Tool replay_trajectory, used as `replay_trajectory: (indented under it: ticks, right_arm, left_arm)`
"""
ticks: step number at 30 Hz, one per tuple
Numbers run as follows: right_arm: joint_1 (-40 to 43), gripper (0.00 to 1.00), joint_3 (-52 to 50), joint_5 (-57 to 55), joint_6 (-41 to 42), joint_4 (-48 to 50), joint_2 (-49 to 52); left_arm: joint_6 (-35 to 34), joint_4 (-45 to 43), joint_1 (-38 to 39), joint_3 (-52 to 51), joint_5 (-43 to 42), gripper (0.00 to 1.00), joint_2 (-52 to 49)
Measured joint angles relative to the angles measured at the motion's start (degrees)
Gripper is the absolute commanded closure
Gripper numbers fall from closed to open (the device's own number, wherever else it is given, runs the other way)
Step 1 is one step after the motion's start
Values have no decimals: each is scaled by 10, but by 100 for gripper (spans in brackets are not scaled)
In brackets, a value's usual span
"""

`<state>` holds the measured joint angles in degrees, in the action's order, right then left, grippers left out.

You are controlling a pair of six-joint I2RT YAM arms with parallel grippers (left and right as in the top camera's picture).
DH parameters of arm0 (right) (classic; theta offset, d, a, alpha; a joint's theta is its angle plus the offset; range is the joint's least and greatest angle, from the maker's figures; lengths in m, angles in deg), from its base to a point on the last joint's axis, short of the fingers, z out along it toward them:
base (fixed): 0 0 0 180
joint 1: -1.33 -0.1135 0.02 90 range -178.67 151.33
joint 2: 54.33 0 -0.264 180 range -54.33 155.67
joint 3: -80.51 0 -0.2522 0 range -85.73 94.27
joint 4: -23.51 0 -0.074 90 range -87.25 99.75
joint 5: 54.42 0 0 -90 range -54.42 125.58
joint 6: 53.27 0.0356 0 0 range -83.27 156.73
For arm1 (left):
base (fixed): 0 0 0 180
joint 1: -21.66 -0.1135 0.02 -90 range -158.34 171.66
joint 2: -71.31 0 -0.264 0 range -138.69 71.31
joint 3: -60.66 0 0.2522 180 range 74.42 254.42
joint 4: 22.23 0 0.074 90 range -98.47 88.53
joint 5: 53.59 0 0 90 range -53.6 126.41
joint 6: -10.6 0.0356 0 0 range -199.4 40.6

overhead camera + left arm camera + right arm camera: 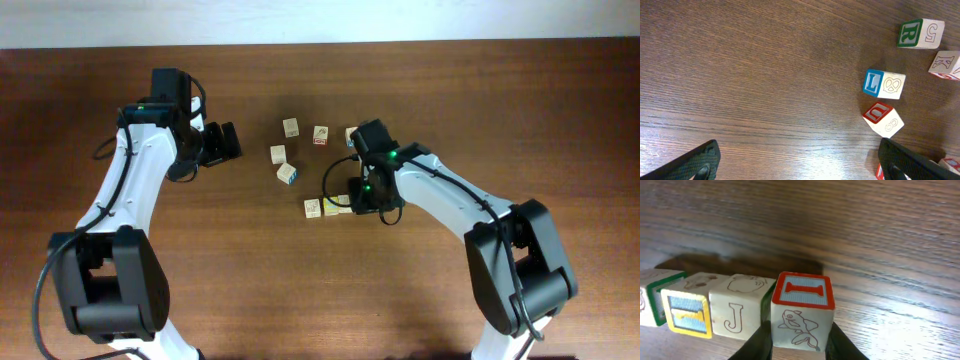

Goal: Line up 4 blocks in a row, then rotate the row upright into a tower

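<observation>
While your left hand (222,143) hangs over bare desk (300,290) with its jaws spread wide and nothing between them, your right hand (800,347) is clamped on one block. That is the red-I block (802,307). Its top face carries a red-framed letter I and its near face a line drawing of a whale-like animal. A dark finger (757,342) presses each of its two sides low down. You cannot tell from the wrist view whether it rests on the desk or is raised just clear of it.

It stands at the right end of a row, against the J block (737,312). Next comes the yellow-framed block (687,314), then the green-edged block (650,305), which is cut off by the picture's edge. From overhead, your right hand covers the held block. The rest of the row shows near the desk's middle, running from the hand toward your left arm.

Your left hand's own view has loose blocks off to one side, none within its jaws. The L block (884,83) has a blue-framed face. The U block (883,119), red-framed, sits just beside it and is turned askew. The R block (921,33), green-framed, lies farther off, and the K block (945,64) is at the picture's edge. All four sit on the desk.
</observation>
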<state>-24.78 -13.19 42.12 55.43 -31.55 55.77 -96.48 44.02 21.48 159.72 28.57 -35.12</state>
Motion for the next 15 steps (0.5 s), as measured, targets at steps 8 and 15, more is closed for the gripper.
replay_trajectory:
  ticks: [8,15]
  right_arm:
    - [-5,58,0,0,-42,-4,0]
    - [-5,56,65,14,-23,-101,2]
  left_arm:
    - [0,0,0,0,0,1,0]
    - [0,-1,0,0,0,1,0]
